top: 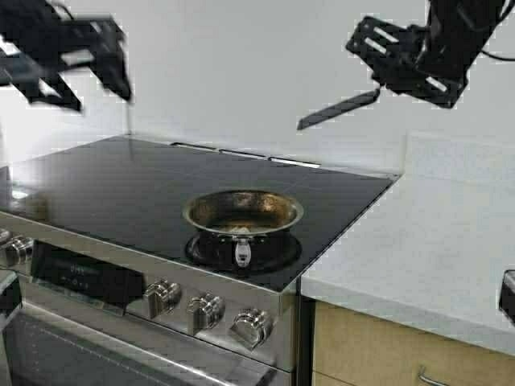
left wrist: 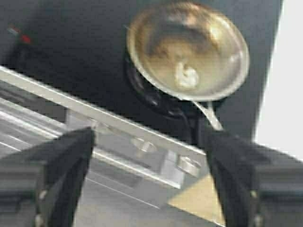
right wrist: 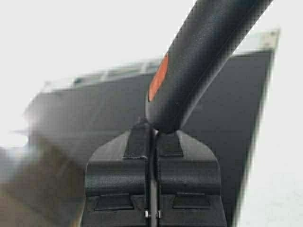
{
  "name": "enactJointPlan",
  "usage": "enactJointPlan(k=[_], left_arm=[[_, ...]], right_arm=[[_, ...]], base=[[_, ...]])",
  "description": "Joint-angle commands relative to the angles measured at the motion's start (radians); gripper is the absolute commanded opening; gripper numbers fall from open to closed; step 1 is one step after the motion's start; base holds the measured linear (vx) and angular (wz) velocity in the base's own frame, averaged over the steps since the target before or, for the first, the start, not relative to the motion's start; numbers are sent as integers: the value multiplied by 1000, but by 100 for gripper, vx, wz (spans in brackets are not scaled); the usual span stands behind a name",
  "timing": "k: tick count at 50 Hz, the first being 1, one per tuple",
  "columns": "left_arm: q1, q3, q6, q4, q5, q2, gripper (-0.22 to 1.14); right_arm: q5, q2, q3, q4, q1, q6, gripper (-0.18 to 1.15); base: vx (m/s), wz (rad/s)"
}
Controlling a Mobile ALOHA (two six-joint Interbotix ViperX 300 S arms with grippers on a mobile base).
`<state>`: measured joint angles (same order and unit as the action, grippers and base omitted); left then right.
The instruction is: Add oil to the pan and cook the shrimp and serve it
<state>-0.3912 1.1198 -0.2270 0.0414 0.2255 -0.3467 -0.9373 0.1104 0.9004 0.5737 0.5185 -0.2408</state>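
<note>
pan [top: 243, 211] sits on the stove's [top: 121, 189] front burner with the shrimp [left wrist: 185, 75] already curled inside, so it's cooking stage i'd say. right gripper [top: 378, 90] is up high behind and right of the pan, jaws clamped on a spatula [top: 338, 109], probably held clear until it's time to stir. left gripper [left wrist: 147, 175] is raised too, jaws wide open and empty, pan below and ahead of them

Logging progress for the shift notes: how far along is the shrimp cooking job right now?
Done: the shrimp lies in the pan on the stovetop. Whether oil went in, I cannot tell. In hand: the right tool is shut on a black spatula, raised above the stove. The left tool is open and high up, left of the pan. Left: cooking, then serving.
</note>
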Motion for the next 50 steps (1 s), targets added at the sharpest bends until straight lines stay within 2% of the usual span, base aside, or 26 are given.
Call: enactJointPlan(k=[1, 7, 13, 17, 25, 36, 50], left_arm=[[-35, -28, -57, -3, 199, 190, 99], [-37, -49, -187, -107, 390, 376, 99], [-29, -107, -445, -319, 591, 565, 99], [0, -152, -607, -425, 729, 696, 99], [60, -264, -772, -552, 913, 936, 99], [63, -434, -902, -629, 956, 1144, 99], [57, -617, -1137, -788, 982, 1272, 99]], right_arm=[[-38, 8, -17, 15, 2, 0, 8], [-60, 26, -14, 44, 0, 0, 8], [-77, 49, -17, 52, 2, 0, 8], [-78, 64, -20, 54, 0, -2, 8], [-78, 84, -28, 54, 0, -3, 8], [-78, 92, -32, 54, 0, -5, 8], [-78, 104, -38, 54, 0, -5, 8]], base=[[0, 0], [0, 0], [0, 0], [0, 0], [0, 0], [0, 0], [0, 0]])
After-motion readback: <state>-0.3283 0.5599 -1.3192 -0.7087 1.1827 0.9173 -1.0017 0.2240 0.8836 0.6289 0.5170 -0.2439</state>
